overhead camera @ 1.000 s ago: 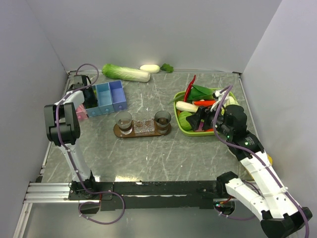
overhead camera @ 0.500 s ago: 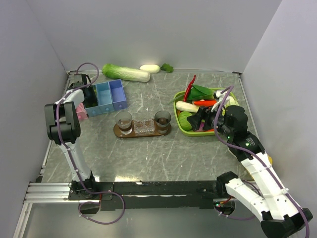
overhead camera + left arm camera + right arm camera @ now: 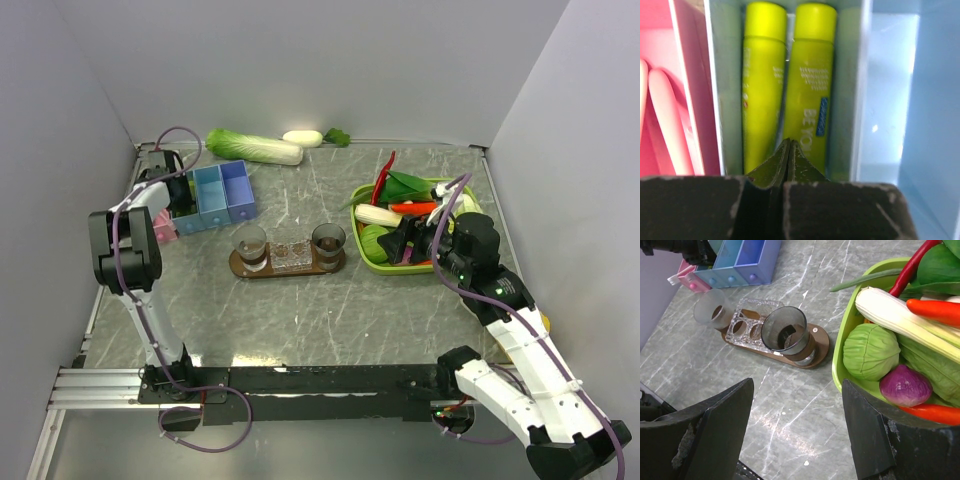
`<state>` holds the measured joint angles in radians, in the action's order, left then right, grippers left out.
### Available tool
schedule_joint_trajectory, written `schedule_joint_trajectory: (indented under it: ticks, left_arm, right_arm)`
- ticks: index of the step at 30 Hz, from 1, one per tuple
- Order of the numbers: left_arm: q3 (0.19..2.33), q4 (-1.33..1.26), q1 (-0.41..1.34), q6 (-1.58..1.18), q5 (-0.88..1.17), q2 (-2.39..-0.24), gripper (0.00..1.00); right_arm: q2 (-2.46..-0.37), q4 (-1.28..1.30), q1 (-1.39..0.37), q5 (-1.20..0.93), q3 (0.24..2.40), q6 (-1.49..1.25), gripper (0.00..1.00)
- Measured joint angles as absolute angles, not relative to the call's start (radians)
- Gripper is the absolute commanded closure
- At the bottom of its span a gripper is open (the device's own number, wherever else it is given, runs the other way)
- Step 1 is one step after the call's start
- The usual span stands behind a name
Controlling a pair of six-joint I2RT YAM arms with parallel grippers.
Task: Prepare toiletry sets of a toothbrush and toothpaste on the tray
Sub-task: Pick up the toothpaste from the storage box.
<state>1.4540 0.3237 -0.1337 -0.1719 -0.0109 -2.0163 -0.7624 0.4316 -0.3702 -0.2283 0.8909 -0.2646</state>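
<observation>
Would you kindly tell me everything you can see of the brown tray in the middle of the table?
The tray is a flat, elongated oval board, seemingly of dark brown wood, lying on the grey marbled table. A pale frosted left tumbler and a dark see-through right tumbler stand upright at its ends, with a clear holder with round holes between them. Nothing else visibly rests on it or touches it.
</observation>
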Motion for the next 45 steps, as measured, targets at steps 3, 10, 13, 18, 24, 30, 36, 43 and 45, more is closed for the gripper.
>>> schedule_joint_trajectory:
  ticks: [3, 10, 13, 18, 24, 30, 36, 43, 45]
  left_arm:
    - [1.412, 0.316, -0.131, -0.183, 0.004, -1.963, 0.99]
    - [1.362, 0.263, -0.130, -0.210, 0.010, -1.812, 0.99]
    - [1.363, 0.241, -0.130, -0.217, 0.009, -1.790, 0.99]
    - [1.363, 0.257, -0.130, -0.228, 0.006, -1.798, 0.96]
    - [1.366, 0.270, -0.130, -0.235, -0.032, -1.807, 0.85]
    - [1.364, 0.260, -0.130, -0.269, -0.084, -1.815, 0.79]
    - [1.272, 0.200, -0.129, -0.323, -0.132, -1.816, 0.78]
    - [1.296, 0.212, -0.121, -0.358, -0.154, -1.878, 0.76]
    - [1.296, 0.225, -0.117, -0.358, -0.171, -1.899, 0.76]
  right_arm:
    - [-0.762, 0.431, -0.370, -0.228, 0.891, -0.265, 0.22]
    - [-0.764, 0.431, -0.370, -0.229, 0.891, -0.265, 0.22]
    - [-0.764, 0.431, -0.370, -0.229, 0.891, -0.265, 0.22]
    - [-0.764, 0.432, -0.370, -0.227, 0.891, -0.265, 0.22]
    - [-0.780, 0.446, -0.370, -0.178, 0.899, -0.256, 0.20]
    - [-0.857, 0.460, -0.358, -0.106, 0.957, -0.285, 0.19]
    - [-0.997, 0.544, -0.347, -0.007, 1.131, -0.358, 0.20]
    - [-1.004, 0.666, -0.306, 0.090, 1.196, -0.435, 0.20]
    - [-1.010, 0.700, -0.298, 0.097, 1.219, -0.455, 0.20]
